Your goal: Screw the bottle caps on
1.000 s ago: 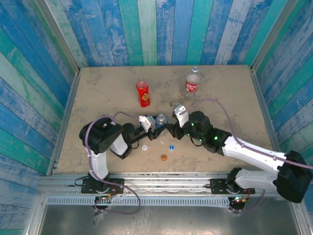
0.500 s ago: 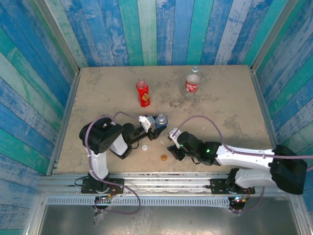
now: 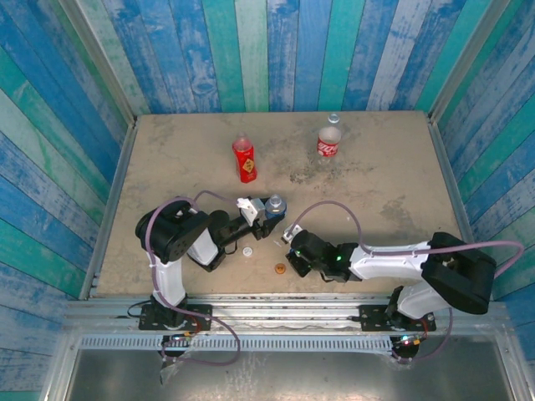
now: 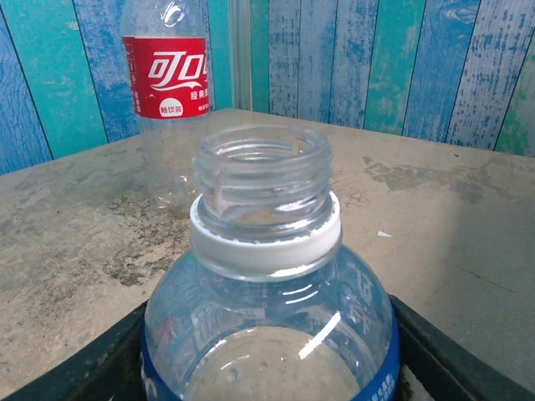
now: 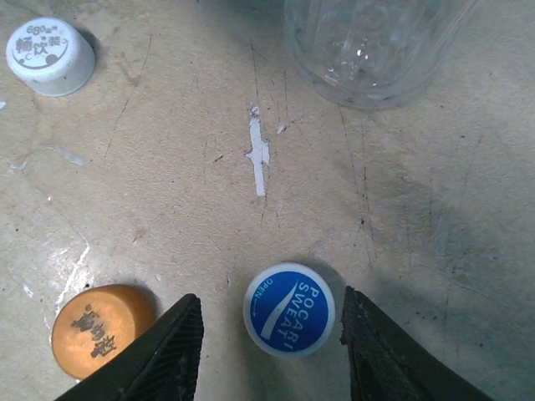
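Top view first. My left hand (image 3: 267, 210), centre frame, is clamped on the blue-label bottle (image 3: 274, 203), which stands upright on the table (image 3: 376, 192). My right hand (image 3: 292, 253) sits low, just below and right of it. The white cap (image 3: 247, 251) lies to that hand's left and the orange cap (image 3: 280, 268) at its lower left. The red bottle (image 3: 243, 159) and cola bottle (image 3: 329, 142) stand in the upper half, well apart.

Left wrist: the neck is open, its threads bare. Dark fingers (image 4: 75, 376) hug the bottle's sides at the bottom corners.

Right wrist: the blue cap (image 5: 288, 309) lies flat at bottom centre. The fingertips (image 5: 171, 342) stand either side of it with a gap on both sides, so nothing is gripped yet.

I read this as the cap pickup. Next I need to pinch the cap squarely, lift it, and carry it level onto that neck.
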You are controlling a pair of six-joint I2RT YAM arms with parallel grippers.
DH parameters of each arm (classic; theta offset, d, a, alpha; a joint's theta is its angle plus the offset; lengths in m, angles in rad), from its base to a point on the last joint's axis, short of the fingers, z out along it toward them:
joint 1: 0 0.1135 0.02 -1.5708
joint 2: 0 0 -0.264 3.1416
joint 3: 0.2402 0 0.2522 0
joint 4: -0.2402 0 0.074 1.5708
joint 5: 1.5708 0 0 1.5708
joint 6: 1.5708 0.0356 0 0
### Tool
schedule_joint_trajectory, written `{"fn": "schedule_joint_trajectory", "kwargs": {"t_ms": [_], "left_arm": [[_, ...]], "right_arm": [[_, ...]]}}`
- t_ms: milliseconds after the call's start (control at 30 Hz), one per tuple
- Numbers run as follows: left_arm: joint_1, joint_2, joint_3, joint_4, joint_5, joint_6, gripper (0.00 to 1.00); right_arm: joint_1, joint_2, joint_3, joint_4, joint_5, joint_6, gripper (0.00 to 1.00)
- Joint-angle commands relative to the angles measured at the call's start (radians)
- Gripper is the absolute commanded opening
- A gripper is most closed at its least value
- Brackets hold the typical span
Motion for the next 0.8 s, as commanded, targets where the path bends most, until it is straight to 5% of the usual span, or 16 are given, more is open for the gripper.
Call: {"fn": "schedule_joint_trajectory", "kwargs": {"t_ms": [0, 267, 767], "left_arm": [[-0.003, 0.0, -0.014, 0.086, 0.009, -0.001, 0.49], [-0.004, -0.002, -0.014, 0.082, 0.012, 0.003, 0.49], [-0.004, -0.004, -0.016, 0.076, 0.016, 0.004, 0.49]], "right_arm": [[0.007, 0.017, -0.004, 0.02, 0.021, 0.022, 0.43], [0.006, 0.019, 0.005, 0.005, 0.011, 0.017, 0.31], [0.007, 0.046, 0.022, 0.005, 0.026, 0.012, 0.38]]}}
